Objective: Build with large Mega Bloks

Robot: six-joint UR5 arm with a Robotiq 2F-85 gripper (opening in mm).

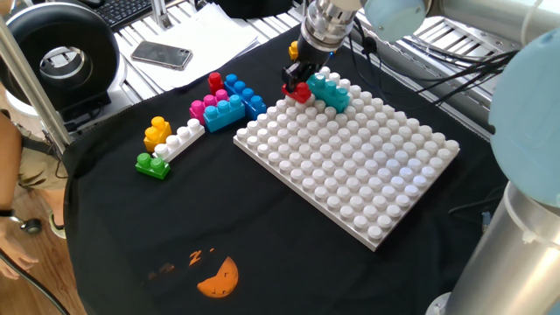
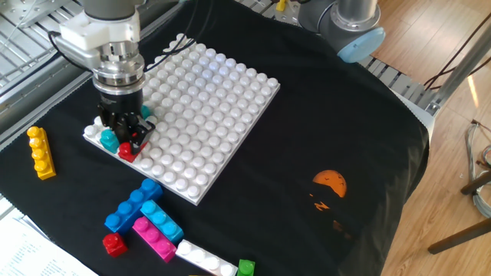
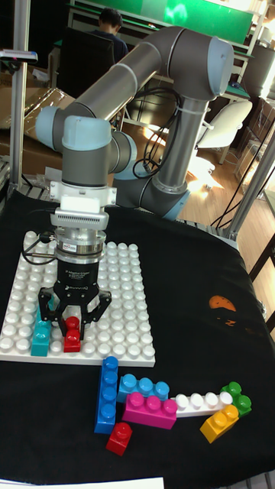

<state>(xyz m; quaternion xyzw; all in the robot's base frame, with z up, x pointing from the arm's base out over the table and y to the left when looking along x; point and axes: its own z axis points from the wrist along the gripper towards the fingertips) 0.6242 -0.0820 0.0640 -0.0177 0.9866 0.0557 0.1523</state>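
Note:
My gripper (image 3: 72, 319) is shut on a small red brick (image 3: 72, 337), which sits low over the near edge row of the white baseplate (image 3: 126, 306). A teal brick (image 3: 40, 337) stands on the plate just left of it. In one fixed view the red brick (image 1: 300, 91) is beside the teal brick (image 1: 329, 90) at the plate's far corner. The other fixed view shows the gripper (image 2: 126, 138) over the red brick (image 2: 126, 150). Loose bricks lie on the cloth: blue (image 3: 108, 393), pink (image 3: 150, 411), white (image 3: 200, 403), yellow (image 3: 220, 423), green (image 3: 238, 397), another red (image 3: 119, 438).
A black cloth with an orange print (image 1: 219, 278) covers the table. A yellow brick (image 2: 40, 152) lies alone left of the plate. A phone (image 1: 162, 55) and a round black device (image 1: 61, 57) sit beyond the cloth. The arm's base (image 1: 525, 219) rises at the right.

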